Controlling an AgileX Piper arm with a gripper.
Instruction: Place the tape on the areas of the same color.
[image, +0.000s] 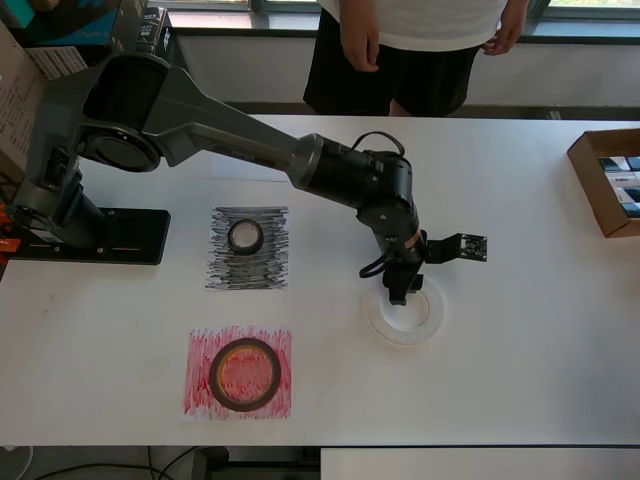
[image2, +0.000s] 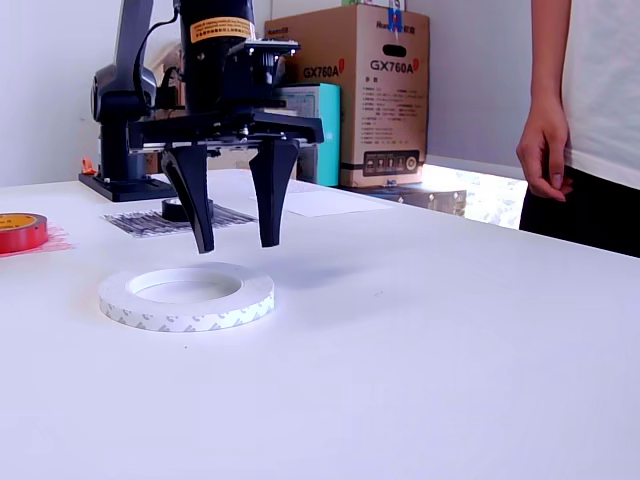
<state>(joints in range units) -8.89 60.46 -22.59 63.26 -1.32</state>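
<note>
The large white translucent tape roll (image: 404, 313) (image2: 186, 297) lies flat on the bare table, right of the patches in the overhead view. My gripper (image: 400, 291) (image2: 237, 247) hangs open just above its far rim, with nothing between the fingers. The small black roll (image: 245, 237) (image2: 180, 209) sits on the black scribbled area (image: 222, 268) (image2: 140, 223). On the red scribbled area (image: 200, 385), the reddish-brown roll (image: 245, 374) (image2: 20, 231) rests. A plain white area (image: 236, 168) (image2: 322, 203) lies beyond the black one, partly under the arm.
A person (image: 410, 45) (image2: 585, 110) stands at the table's far side. An open cardboard box (image: 592, 185) sits at the overhead view's right edge. The arm's base (image: 95, 235) is at the left. Cartons (image2: 365, 90) stand behind the table.
</note>
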